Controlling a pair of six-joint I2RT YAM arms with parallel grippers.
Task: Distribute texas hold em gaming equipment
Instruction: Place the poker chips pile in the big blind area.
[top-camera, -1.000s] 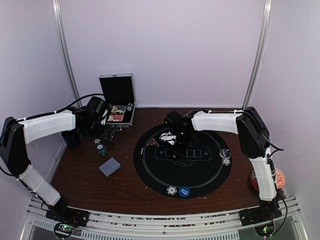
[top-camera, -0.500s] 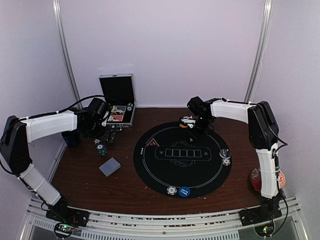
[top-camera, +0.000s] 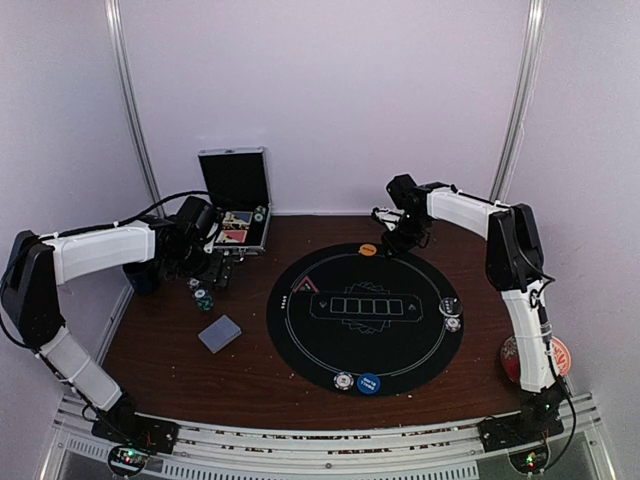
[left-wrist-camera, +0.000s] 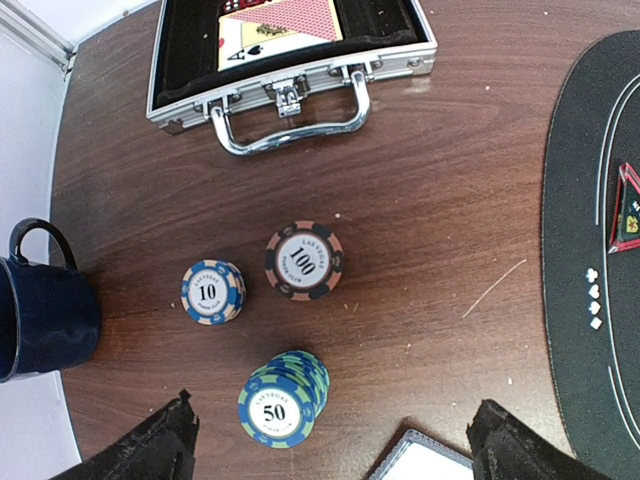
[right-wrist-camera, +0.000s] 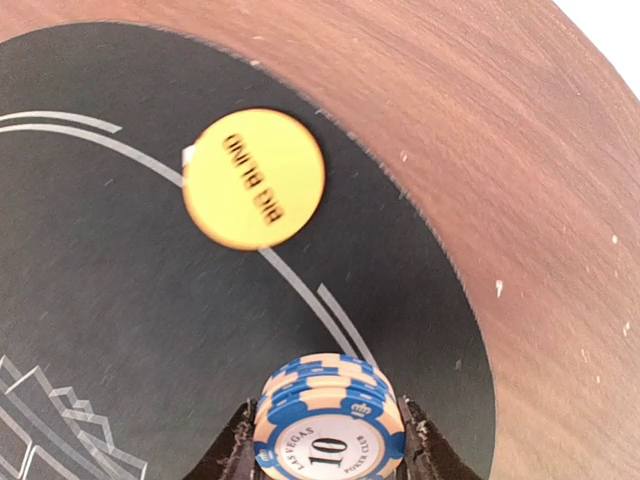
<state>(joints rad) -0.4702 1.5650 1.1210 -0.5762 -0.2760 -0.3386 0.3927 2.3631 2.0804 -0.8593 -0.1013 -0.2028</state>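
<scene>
**A:** So, where is the blue-and-cream chip stack (right-wrist-camera: 328, 425)?

**B:** Between the fingers of my right gripper (right-wrist-camera: 328, 445), clamped from both sides over the far part of the black mat (right-wrist-camera: 120, 330). Whether it rests on the felt or hangs just above it, I cannot tell.

**A:** Why there?

**B:** I judge it belongs to the far seat. The yellow big-blind disc (right-wrist-camera: 254, 178) lies just left of it, apart from it.

**A:** Room to move?

**B:** The mat's edge curves close behind, then comes the wooden table (right-wrist-camera: 560, 200). The disc is the only thing near my fingers.

**A:** And your left?

**B:** My left gripper (left-wrist-camera: 335, 455) hangs with jaws wide apart, holding nothing, above 3 separate stacks. The 50 stack (left-wrist-camera: 282, 400) is nearest, with the 10 stack (left-wrist-camera: 212, 292) and 100 stack (left-wrist-camera: 304, 260) beyond. The open case (left-wrist-camera: 290, 60) sits farther, a blue mug (left-wrist-camera: 40, 310) is to the left, and the card deck (left-wrist-camera: 420, 462) is near right.
</scene>
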